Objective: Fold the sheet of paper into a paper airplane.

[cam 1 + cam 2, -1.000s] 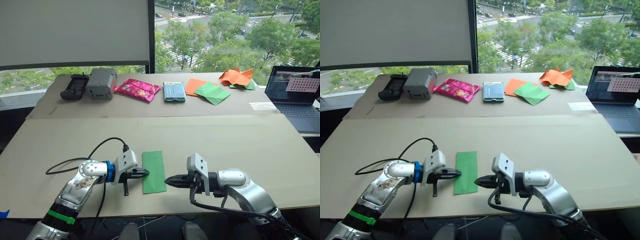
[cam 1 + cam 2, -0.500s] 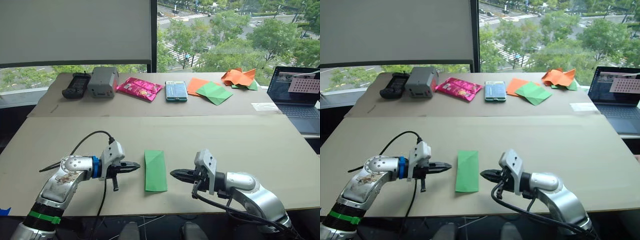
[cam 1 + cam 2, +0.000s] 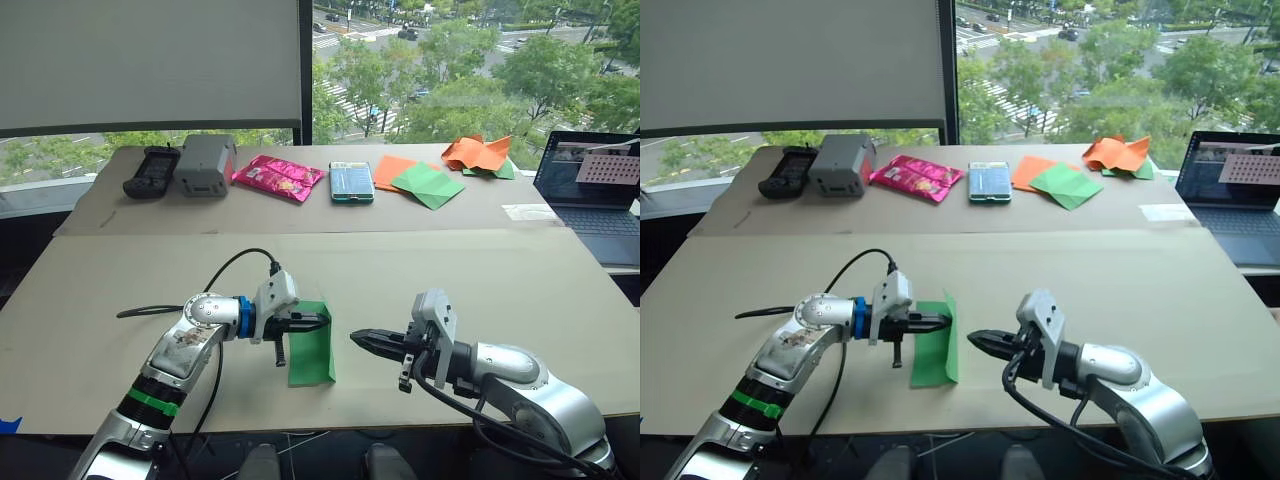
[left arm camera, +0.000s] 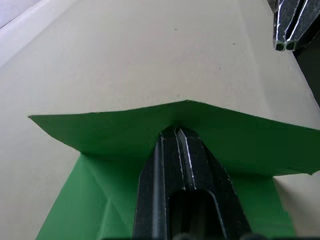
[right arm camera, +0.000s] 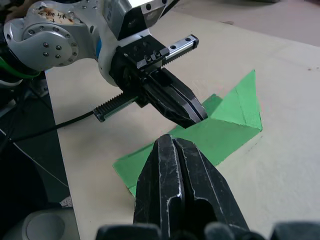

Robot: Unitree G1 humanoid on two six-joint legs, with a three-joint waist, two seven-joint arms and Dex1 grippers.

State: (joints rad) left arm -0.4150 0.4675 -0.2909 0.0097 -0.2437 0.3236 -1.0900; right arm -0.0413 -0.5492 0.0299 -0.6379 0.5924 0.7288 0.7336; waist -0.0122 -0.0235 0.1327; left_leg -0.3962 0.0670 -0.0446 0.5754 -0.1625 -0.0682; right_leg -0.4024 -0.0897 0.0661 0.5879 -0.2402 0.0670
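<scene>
Since the earlier frame, the folded bright green sheet of paper [image 3: 312, 343] near the tabletop's front edge has been reached by the left gripper [image 3: 322, 320], clenched, lifting one flap; the right gripper [image 3: 357, 338] is kept clenched beside it.

The left gripper [image 3: 318, 321] and right gripper [image 3: 358, 337] are pointing at each other, fingers pressed together.
</scene>
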